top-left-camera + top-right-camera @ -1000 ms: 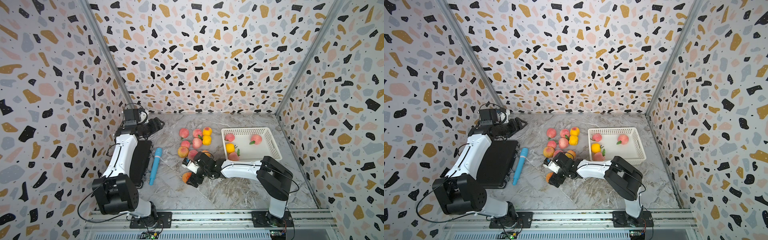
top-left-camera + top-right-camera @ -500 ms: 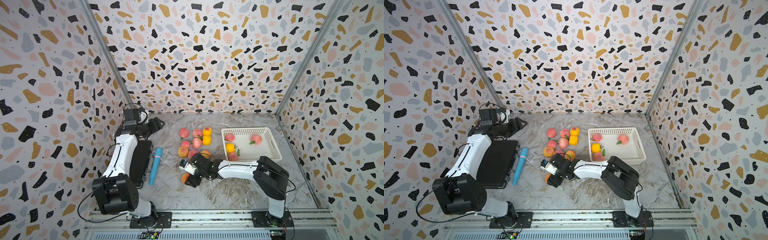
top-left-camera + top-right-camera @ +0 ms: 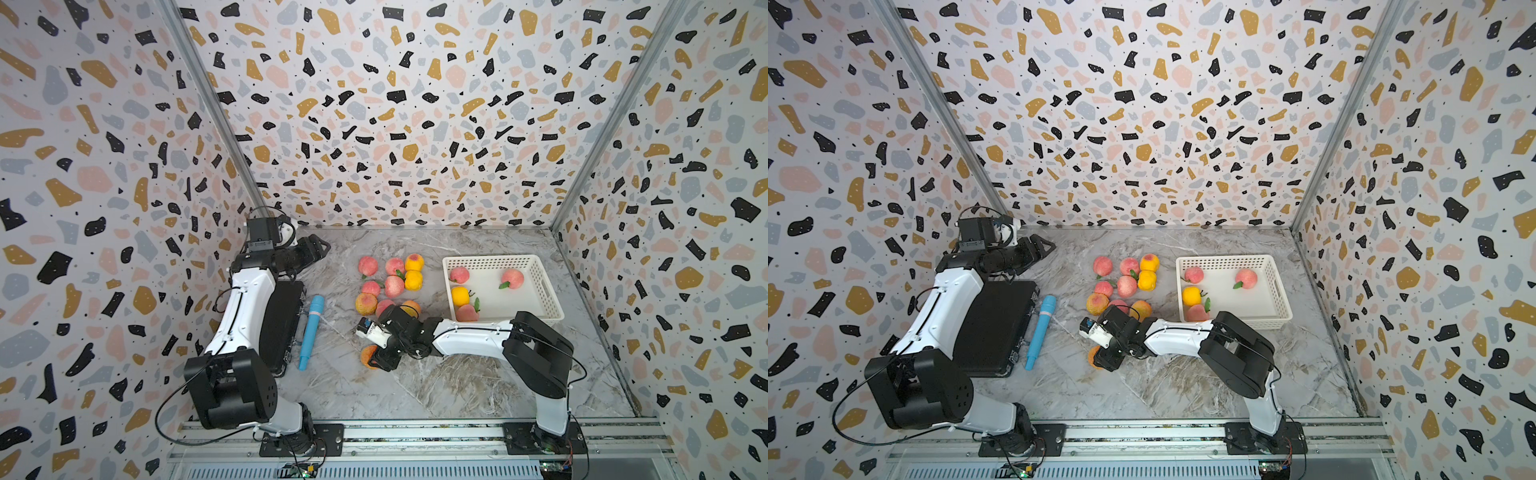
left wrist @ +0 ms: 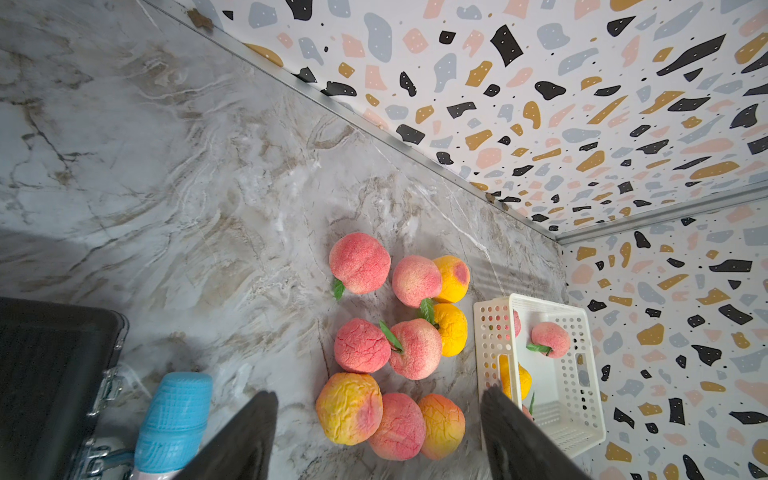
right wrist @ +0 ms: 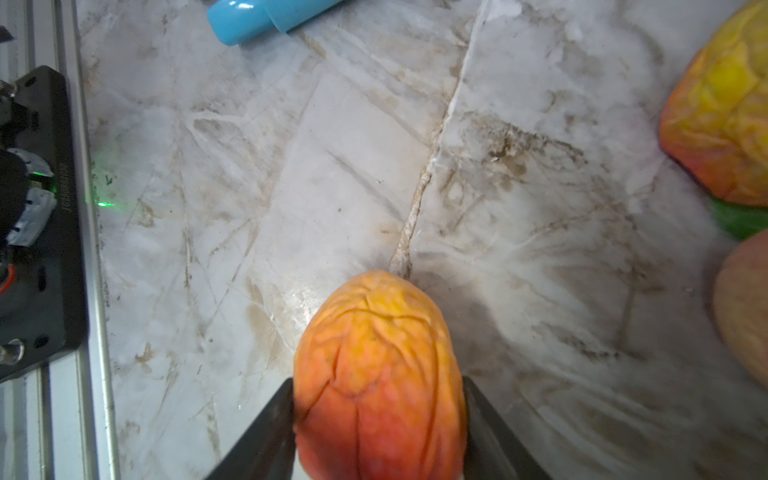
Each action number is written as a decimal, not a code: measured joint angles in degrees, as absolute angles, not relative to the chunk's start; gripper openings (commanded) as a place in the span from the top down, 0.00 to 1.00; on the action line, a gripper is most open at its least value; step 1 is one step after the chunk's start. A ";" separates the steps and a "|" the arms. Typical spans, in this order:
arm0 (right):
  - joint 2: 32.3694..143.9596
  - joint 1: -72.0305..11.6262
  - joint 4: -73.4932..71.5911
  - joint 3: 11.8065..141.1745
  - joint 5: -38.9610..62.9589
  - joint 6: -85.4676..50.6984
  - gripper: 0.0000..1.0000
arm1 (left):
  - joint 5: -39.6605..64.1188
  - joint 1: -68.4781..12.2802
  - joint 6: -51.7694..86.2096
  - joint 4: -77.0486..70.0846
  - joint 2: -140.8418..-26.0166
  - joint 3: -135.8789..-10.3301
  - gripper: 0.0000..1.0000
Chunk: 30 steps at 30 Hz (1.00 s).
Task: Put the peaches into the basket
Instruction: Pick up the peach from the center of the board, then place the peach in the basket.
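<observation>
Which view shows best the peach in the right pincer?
The right wrist view: the peach fills the foreground, the right pincer's fingers against its sides. Both top views show only an orange sliver beside the pincer. The left wrist view misses it.

Four peaches [image 3: 512, 278] in white basket [image 3: 490, 260]

Left arm [image 3: 245, 307] is standing folded, its wrist reaching forward. Left gripper [image 3: 325, 250] is holding its jaws well apart. Right arm [image 3: 469, 340] is lying low and stretched out. Right gripper [image 5: 377, 382] is clamping: both fingers [image 5: 266, 436] are pressing the flanks of the orange peach [image 5: 374, 353] seated between them.
</observation>
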<state>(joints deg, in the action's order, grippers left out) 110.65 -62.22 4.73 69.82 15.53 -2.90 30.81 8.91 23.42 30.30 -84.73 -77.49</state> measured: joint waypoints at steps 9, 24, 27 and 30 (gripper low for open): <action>105.89 -62.22 6.59 68.71 12.95 -4.12 0.54 | 31.05 8.91 23.46 30.28 -85.01 -77.49 0.22; 87.20 -53.39 14.79 67.13 -0.67 -5.43 0.56 | 31.92 8.91 24.01 29.39 -85.03 -77.36 0.23; 84.38 -48.62 17.45 66.28 -3.51 -5.43 0.54 | 32.42 8.91 24.25 29.26 -85.10 -77.17 0.22; 81.58 -43.07 19.73 65.30 -6.04 -5.50 0.54 | 32.77 8.88 24.45 28.95 -85.19 -77.14 0.22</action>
